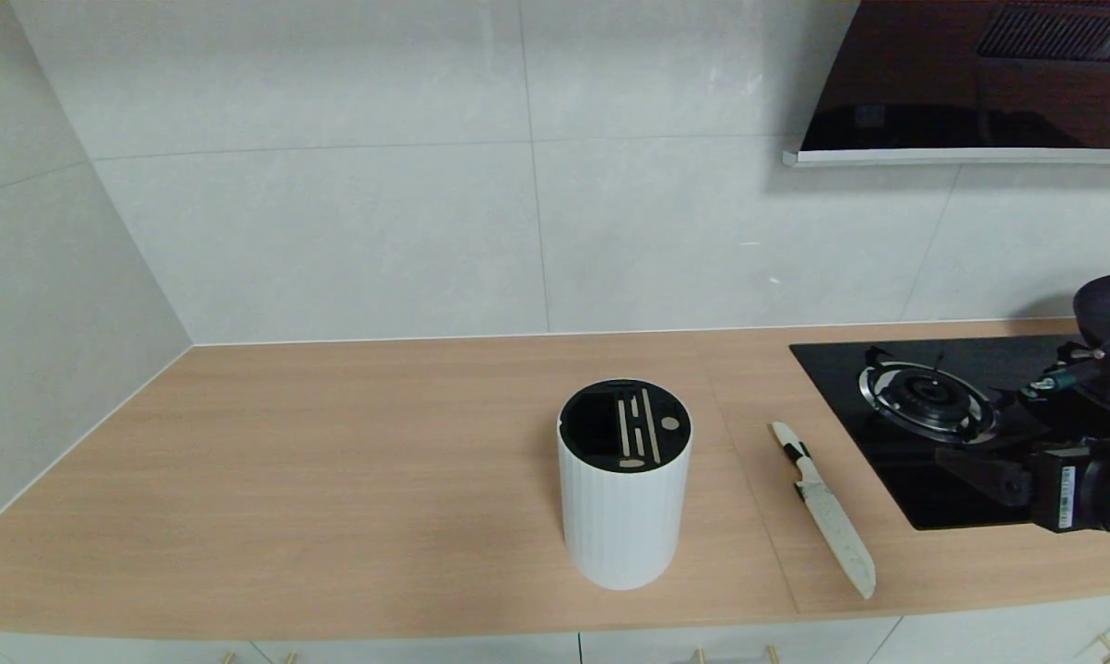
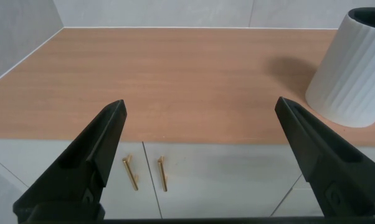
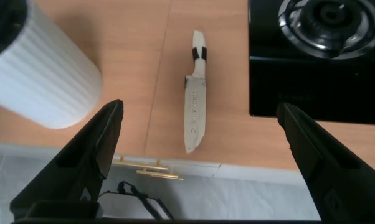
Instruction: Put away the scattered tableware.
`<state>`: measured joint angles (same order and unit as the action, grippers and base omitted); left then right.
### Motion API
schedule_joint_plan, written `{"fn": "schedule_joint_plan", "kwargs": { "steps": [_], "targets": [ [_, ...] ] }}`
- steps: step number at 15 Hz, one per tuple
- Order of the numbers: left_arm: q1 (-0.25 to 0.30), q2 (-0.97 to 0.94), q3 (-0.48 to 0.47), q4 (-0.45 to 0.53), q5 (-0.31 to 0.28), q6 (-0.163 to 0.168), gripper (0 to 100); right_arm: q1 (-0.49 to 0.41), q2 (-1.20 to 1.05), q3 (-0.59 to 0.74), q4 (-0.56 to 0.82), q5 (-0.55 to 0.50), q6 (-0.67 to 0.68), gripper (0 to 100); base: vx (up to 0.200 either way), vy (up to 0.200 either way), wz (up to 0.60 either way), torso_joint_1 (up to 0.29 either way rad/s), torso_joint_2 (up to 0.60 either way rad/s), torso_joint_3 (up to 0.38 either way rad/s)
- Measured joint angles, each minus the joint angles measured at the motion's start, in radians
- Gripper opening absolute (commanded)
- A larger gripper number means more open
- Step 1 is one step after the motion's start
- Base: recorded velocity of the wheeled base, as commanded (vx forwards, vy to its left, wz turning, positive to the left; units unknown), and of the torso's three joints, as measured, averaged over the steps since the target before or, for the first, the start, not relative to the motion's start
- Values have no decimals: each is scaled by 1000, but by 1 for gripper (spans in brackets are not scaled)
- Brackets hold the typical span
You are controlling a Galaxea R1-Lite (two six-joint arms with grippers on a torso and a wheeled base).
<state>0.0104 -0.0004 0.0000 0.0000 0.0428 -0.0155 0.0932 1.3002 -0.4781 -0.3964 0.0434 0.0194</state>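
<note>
1. Knife [image 1: 822, 507] is lying flat on the table [image 1: 334, 480], between holder [image 1: 624, 516] and stove [image 1: 841, 387].
2. Left claw [image 2: 199, 109] is hanging wide open, empty.
3. Right claw [image 3: 199, 107] is hovering wide open, empty, over the stove's near edge.

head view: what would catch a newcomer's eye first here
The white ribbed holder with its slotted black top stands upright in the middle of the wooden counter and is the boldest shape. Just to its right a pale knife lies flat on the wood, apart from it, with the blade toward the front edge. Farther right sits a black gas hob.
</note>
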Motion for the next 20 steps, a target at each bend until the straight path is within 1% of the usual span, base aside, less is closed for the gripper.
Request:
{"fn": "schedule_joint_plan", "kwargs": {
  "steps": [3,6,8,11,15,20],
  "targets": [
    [0,0,0,0,0,0,100,0,122,-2,-92,-1,-1,100,0,0,0,0,0,0],
    [0,0,0,0,0,0,100,1,247,-4,-217,-7,-2,100,0,0,0,0,0,0],
    [0,0,0,0,0,0,100,9,333,-5,-299,-30,-4,100,0,0,0,0,0,0],
    [0,0,0,0,0,0,100,30,454,-36,-327,-74,-16,100,0,0,0,0,0,0],
    [0,0,0,0,0,0,100,53,583,-83,-335,-82,-17,100,0,0,0,0,0,0],
    [0,0,0,0,0,1,100,77,737,-94,-457,-95,-16,100,0,0,0,0,0,0]
  ]
}}
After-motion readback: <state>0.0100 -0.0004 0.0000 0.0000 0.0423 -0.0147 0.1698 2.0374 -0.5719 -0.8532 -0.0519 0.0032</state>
